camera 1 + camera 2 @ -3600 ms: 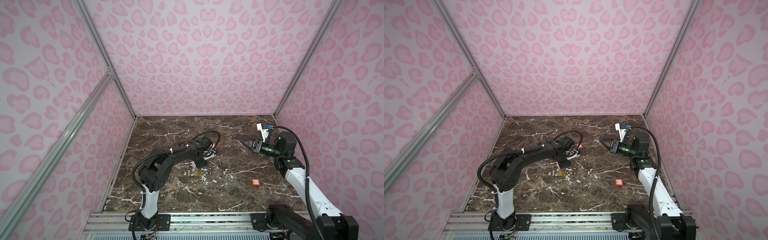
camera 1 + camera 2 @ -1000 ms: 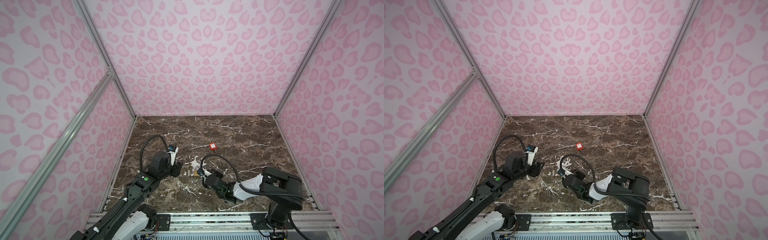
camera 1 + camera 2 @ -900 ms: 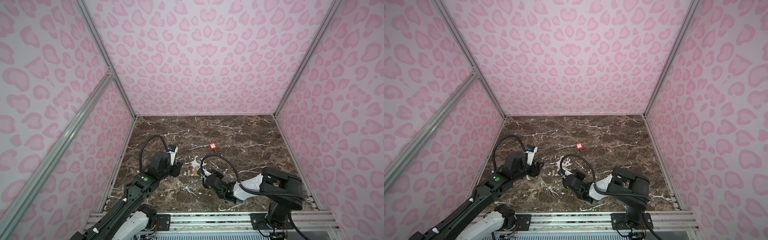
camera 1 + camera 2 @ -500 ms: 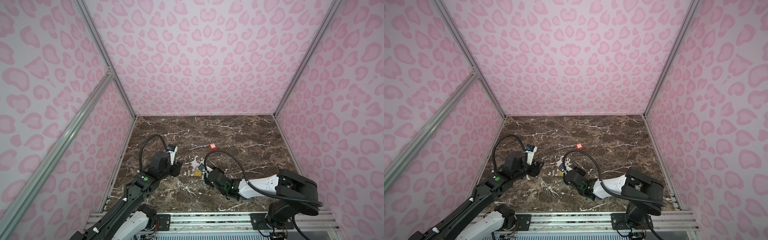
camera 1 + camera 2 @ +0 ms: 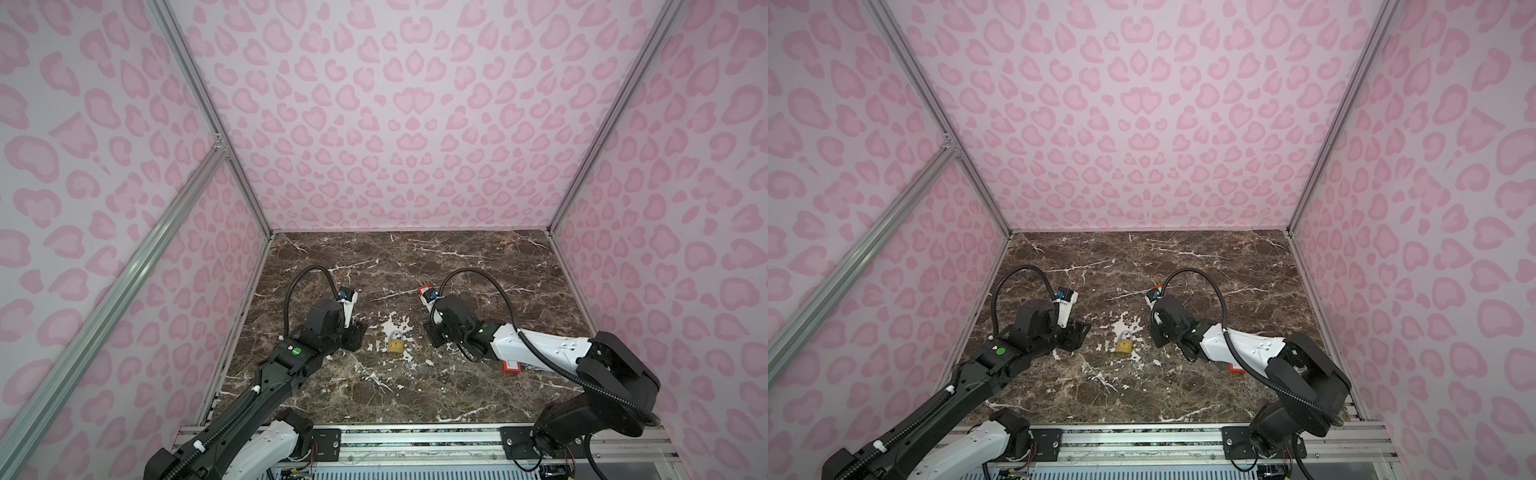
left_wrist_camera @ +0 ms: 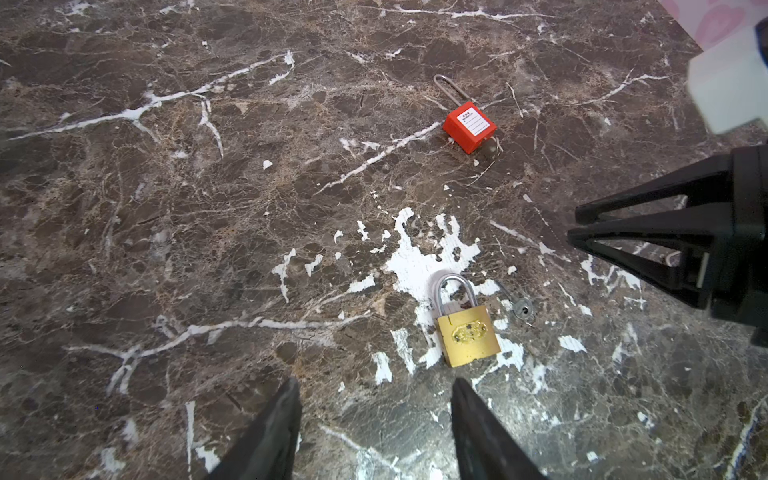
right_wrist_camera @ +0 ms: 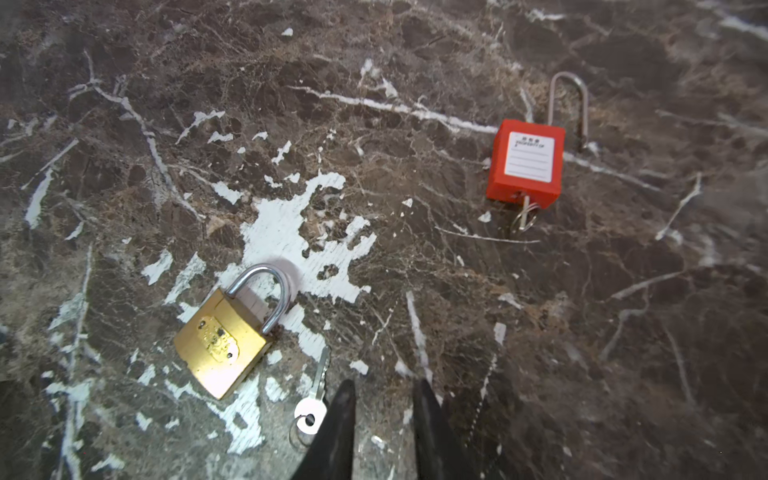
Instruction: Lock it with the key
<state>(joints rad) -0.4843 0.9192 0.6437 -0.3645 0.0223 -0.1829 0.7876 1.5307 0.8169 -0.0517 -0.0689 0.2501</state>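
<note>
Read the table as a clock face seen from above, twelve at the far wall and six at the arms' bases. The key (image 7: pixel 313 404) lies flat on the marble table (image 5: pixel 457 257) near its middle, in no lock. Its long axis runs roughly from eleven to five, the blade tip at the eleven end and the round head with its ring at the five end. Just beside it, at about nine o'clock, lies the brass padlock (image 7: pixel 220 349), flat, its shackle towards twelve; blade tip and padlock corner are near but apart. At about three o'clock of the key is the right pincer (image 7: pixel 383 388), low over the marble, its jaws a narrow gap apart with only bare table between them. The key's head lies below the fingers, towards the padlock side and clear of them, not in the gap. The key's axis lies nearly along those fingers, so I judge the pick calls for a small shift towards nine and a descent before any closing. The left pincer (image 6: pixel 376 388) is at nine o'clock of the padlock, jaws wide and empty, with the padlock between it and the key; the right arm is plainly the nearer. A red padlock (image 7: pixel 525 164) with its own key in it lies well apart, between twelve and one.
</note>
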